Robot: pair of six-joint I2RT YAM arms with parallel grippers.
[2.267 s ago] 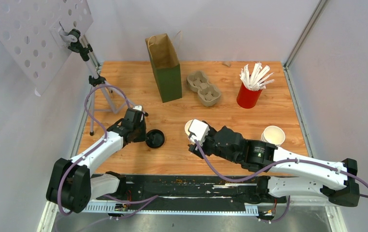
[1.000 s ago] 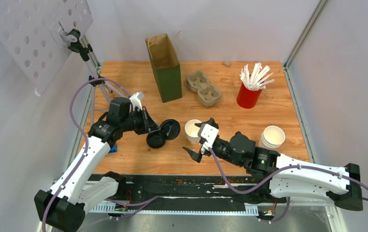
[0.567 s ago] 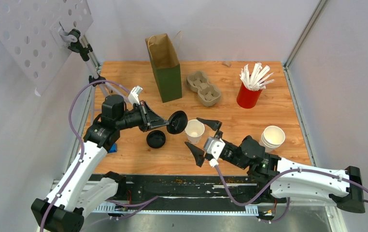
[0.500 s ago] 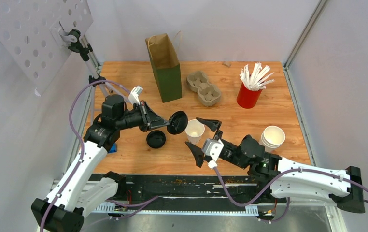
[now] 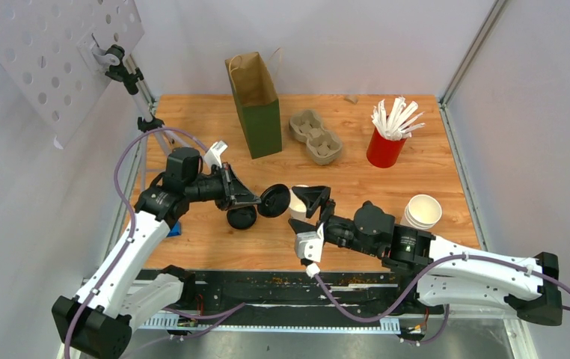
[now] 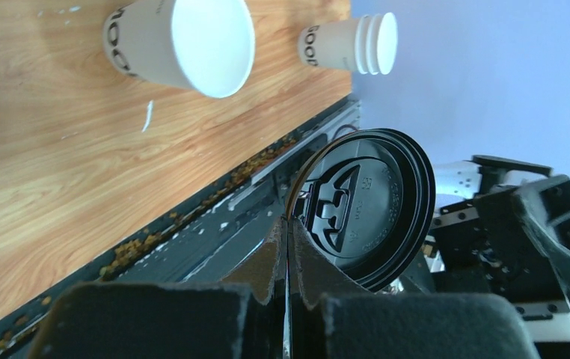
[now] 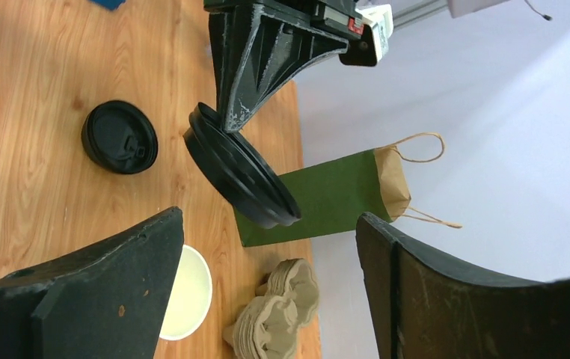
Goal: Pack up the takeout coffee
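Observation:
A white paper cup stands open and lidless mid-table, with dark print on its side in the left wrist view. My left gripper is shut on the rim of a black lid, holding it on edge in the air just left of the cup. In the left wrist view the pads pinch the lid. My right gripper is open and holds nothing. One of its fingers overlaps the cup from above. A second lid lies flat on the table.
A stack of white cups stands at the right. Along the back are a green and brown paper bag, grey pulp carriers and a red cup of white stirrers. A tripod with a perforated board is at the left.
My left gripper lifted the lid off the table and carried it right, up to the cup. My right gripper opened wide and swung back over the cup.

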